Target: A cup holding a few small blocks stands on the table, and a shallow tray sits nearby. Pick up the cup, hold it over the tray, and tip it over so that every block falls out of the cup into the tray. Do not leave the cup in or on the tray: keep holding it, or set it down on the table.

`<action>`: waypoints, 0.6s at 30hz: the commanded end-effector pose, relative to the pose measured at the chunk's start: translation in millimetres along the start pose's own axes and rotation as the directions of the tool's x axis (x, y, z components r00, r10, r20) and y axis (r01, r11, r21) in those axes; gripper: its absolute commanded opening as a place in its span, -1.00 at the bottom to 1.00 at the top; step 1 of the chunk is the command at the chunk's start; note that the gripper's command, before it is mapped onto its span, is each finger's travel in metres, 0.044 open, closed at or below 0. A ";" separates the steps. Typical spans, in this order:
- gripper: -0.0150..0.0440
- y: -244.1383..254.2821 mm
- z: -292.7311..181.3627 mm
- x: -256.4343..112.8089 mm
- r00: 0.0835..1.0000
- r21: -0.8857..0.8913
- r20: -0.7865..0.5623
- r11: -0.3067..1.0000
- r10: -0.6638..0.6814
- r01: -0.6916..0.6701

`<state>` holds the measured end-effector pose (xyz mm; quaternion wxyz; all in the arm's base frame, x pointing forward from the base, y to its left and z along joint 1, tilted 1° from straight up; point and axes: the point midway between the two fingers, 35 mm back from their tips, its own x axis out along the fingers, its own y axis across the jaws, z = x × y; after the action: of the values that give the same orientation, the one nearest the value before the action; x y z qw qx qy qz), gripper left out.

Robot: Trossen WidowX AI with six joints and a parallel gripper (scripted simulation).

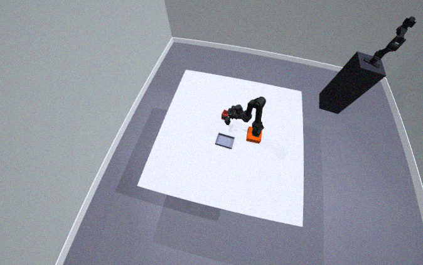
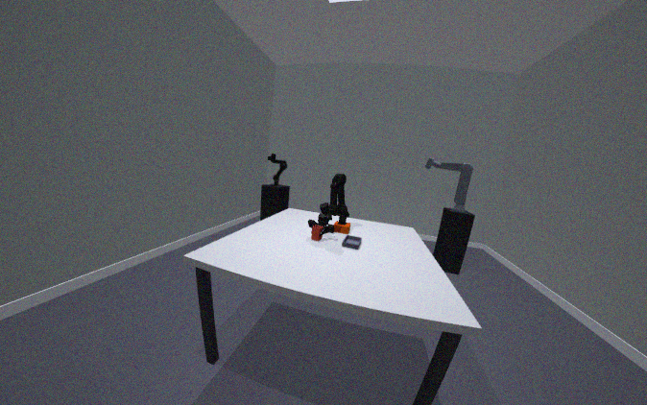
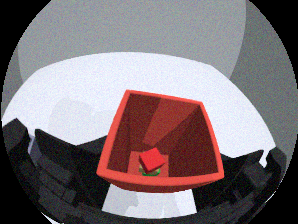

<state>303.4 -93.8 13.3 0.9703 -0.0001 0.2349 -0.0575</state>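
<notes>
Around the end effector, the black arm rises behind it from an orange base on the white worktop. Well apart from it, beyond the worktop, a black pedestal carries another dark arm; the exterior view also shows a second pedestal with a grey arm. Nothing visible stands between the end effector and the shallow tray, which lies near it, on the side toward the orange base's level in the top view. The end effector is closed on the red cup, upright between its fingers, mouth open. Inside, a red block lies tilted at the bottom, over something green, mostly hidden. No blocks show in the tray.
</notes>
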 end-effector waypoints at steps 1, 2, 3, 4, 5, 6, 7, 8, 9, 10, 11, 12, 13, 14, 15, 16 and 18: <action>-0.49 -0.6 6.1 -2.4 1.000 0.003 0.004 1.000 -0.004 0.004; -0.49 -0.6 7.5 -3.2 1.000 0.003 0.004 1.000 -0.004 0.004; -0.49 -0.5 8.9 -3.9 1.000 0.003 0.004 1.000 -0.004 0.004; -0.49 -0.5 10.3 -4.6 1.000 0.003 0.005 1.000 -0.004 0.004; -0.49 -0.5 11.7 -5.4 1.000 0.003 0.005 1.000 -0.004 0.004; -0.49 -0.5 13.1 -6.1 1.000 0.003 0.005 1.000 -0.004 0.004; -0.49 -0.5 14.5 -6.8 1.000 0.003 0.005 1.000 -0.004 0.004; -0.49 -0.4 15.8 -7.6 1.000 0.003 0.005 1.000 -0.004 0.004; -0.49 -0.4 17.4 -8.4 1.000 0.003 0.005 1.000 -0.004 0.004; -0.49 -0.4 18.9 -9.2 1.000 0.003 0.005 1.000 -0.004 0.004; -0.49 -0.4 20.4 -10.1 1.000 0.003 0.005 1.000 -0.004 0.004; -0.49 -0.4 21.8 -10.9 1.000 0.003 0.005 1.000 -0.004 0.004; -0.49 -0.4 23.3 -11.7 1.000 0.003 0.005 1.000 -0.004 0.004; -0.49 -0.4 24.7 -12.5 1.000 0.003 0.005 1.000 -0.004 0.004; -0.49 -0.4 26.1 -13.2 1.000 0.003 0.005 1.000 -0.004 0.004; -0.49 -0.4 27.6 -14.0 1.000 0.003 0.005 1.000 -0.004 0.004; -0.49 -0.5 30.7 -15.6 1.000 0.003 0.005 1.000 -0.004 0.004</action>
<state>301.6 -92.1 40.7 0.9699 0.0006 0.2365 -0.0573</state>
